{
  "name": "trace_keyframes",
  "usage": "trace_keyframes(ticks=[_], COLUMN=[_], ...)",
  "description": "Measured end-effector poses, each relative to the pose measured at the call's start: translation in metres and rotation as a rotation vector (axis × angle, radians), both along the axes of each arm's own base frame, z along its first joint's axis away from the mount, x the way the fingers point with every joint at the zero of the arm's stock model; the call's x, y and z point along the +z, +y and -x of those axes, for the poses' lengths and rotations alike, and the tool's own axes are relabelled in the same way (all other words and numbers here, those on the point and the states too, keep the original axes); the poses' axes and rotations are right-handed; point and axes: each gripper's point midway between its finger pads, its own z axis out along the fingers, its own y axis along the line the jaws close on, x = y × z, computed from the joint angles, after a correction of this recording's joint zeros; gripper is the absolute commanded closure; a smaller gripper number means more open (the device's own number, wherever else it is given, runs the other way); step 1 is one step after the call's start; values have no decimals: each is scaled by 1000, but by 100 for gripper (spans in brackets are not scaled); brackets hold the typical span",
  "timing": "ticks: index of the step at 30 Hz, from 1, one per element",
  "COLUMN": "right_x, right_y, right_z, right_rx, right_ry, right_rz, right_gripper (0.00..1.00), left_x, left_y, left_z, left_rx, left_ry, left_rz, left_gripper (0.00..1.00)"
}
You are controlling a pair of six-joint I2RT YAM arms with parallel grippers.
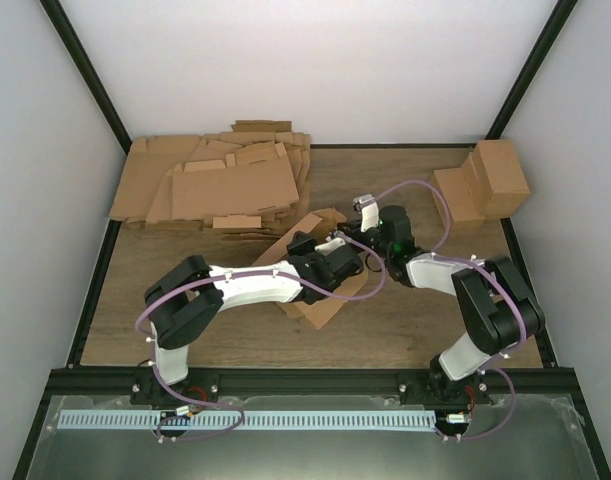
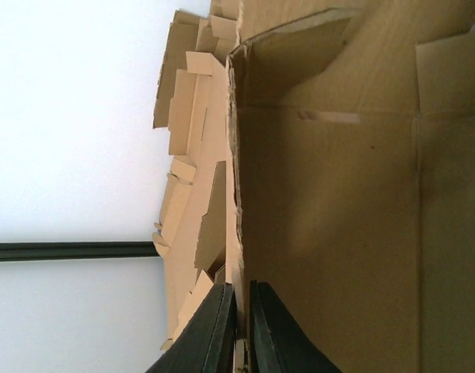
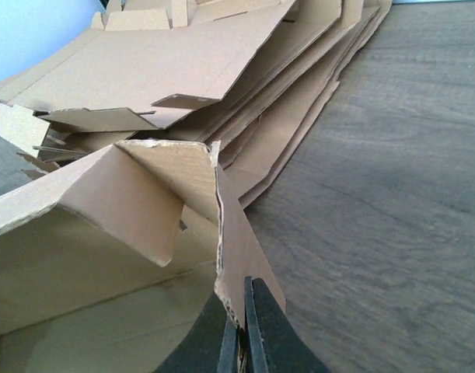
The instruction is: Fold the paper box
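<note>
The paper box lies half-formed on the middle of the table, largely hidden under both wrists in the top view. My left gripper reaches in from the left. In the left wrist view this gripper is shut on the thin edge of a raised wall of the box. My right gripper comes in from the right, and in the right wrist view that gripper is shut on another upright wall of the box, just below a bent-in flap.
A heap of flat cardboard sheets lies at the back left, close behind the box, and it shows as a stack in the right wrist view. Folded cardboard cuboids stand at the back right. Black frame rails border the wooden table.
</note>
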Motion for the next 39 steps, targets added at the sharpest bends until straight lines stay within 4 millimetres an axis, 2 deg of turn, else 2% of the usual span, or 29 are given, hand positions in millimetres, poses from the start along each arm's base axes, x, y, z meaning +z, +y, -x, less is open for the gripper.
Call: trace_keyframes(ticks=[12,19,24,31,39], right_x=[-8,-29,-38,-36,-37], right_y=[-2,-2,2,1,-6], right_z=[15,31,33,36,59], right_rx=[-46,-71,-77,-83,-87], right_ry=[83,144,169,176,177], right_rz=[-30,-39,-46,-59,-64], right_gripper=[99,99,99,99,99], left_x=[2,0,-6,-11,-21], left_y=[-3,-7,-9,-8,-6], left_z=[3,10,17,21,30], left_rx=[-8,-22,-32,-27,-34], left_ry=[-2,7,17,16,27], left_rz=[10,11,7,22,19], left_gripper=[91,91,91,91,91])
